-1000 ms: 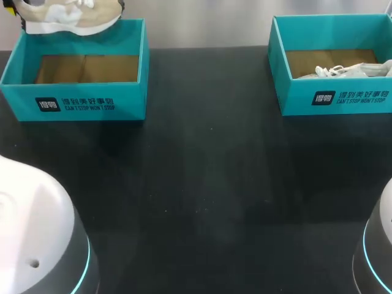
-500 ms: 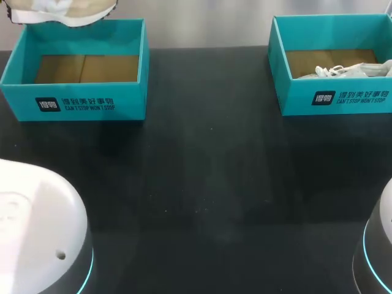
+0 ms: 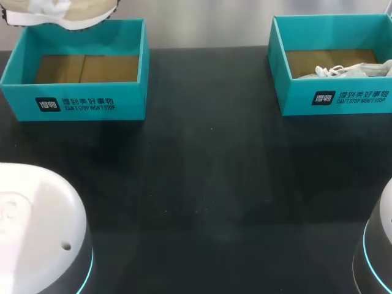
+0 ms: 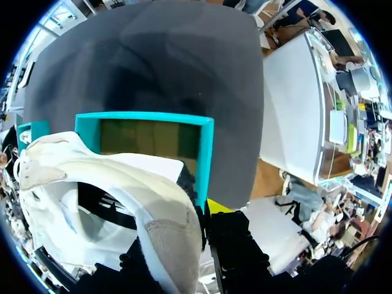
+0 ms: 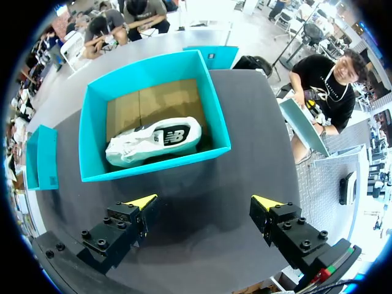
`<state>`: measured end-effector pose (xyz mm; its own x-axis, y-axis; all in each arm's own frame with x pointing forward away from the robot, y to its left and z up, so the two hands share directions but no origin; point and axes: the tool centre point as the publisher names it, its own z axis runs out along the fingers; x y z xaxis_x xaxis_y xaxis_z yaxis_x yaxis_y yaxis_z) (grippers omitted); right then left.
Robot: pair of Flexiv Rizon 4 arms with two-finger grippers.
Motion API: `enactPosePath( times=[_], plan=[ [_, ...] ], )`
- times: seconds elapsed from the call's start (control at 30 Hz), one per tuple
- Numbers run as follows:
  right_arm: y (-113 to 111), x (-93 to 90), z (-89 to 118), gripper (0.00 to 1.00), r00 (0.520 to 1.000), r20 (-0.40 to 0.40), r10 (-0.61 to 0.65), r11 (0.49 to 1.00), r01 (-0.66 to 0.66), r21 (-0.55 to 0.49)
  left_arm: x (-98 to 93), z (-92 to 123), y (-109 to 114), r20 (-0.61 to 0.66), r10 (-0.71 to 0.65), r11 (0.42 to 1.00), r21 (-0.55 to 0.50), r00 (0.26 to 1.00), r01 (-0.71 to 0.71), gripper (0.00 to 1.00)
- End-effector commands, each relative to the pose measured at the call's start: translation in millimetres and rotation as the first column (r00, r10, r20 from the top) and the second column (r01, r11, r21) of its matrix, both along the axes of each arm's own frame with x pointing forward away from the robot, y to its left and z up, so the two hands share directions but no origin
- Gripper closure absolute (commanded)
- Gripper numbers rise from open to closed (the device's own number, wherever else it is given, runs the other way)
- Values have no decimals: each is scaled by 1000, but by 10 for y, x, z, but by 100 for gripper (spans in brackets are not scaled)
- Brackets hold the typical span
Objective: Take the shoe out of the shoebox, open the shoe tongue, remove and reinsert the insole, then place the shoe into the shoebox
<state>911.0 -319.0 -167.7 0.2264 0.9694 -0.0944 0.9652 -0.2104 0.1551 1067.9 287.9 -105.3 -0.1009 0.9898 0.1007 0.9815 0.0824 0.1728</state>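
Note:
A beige and white shoe (image 3: 61,11) hangs above the back wall of the left teal shoebox (image 3: 79,104), whose brown cardboard floor is bare. In the left wrist view the shoe (image 4: 104,202) fills the space before my left gripper (image 4: 193,211), which is shut on its upper. One yellow fingertip (image 4: 217,205) shows beside the shoe and the other is hidden behind it. The teal box (image 4: 205,153) lies below. My right gripper (image 5: 205,202) is open above the dark table, in front of the right shoebox (image 5: 156,165).
The right teal shoebox (image 3: 334,98) holds a second white shoe (image 3: 349,70), also seen in the right wrist view (image 5: 153,141). The dark table (image 3: 208,184) spreads between the boxes. My arms' white bodies sit at the near left (image 3: 37,226) and near right (image 3: 380,245).
The shoe has risen and shifted left over the left box, now partly past the head view's upper edge. My left arm's body moved slightly. The right arm kept still.

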Motion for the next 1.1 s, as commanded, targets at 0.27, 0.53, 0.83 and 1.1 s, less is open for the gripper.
enactPosePath(
  times=[0.27, 0.53, 0.83, 1.1],
  plan=[
    [6, -3, -2, 0, 1000, 0, -2, 1000, 2, -2, -957, 143, -410, 117, -31, 987, 158, 993, 12, 100],
    [6, -3, -2, 0, 1000, 0, -2, 1000, 2, -2, -1531, 91, -701, 105, 24, 994, 107, 994, -36, 100],
    [6, -3, -2, 0, 1000, 0, -2, 1000, 2, -2, -2282, 129, -1171, 90, 1, 998, 69, 996, -8, 100],
    [6, -3, -2, 0, 1000, 0, -2, 1000, 2, -2, -2536, 92, -1415, 45, -6, 998, 56, 999, 3, 100]
  ],
)
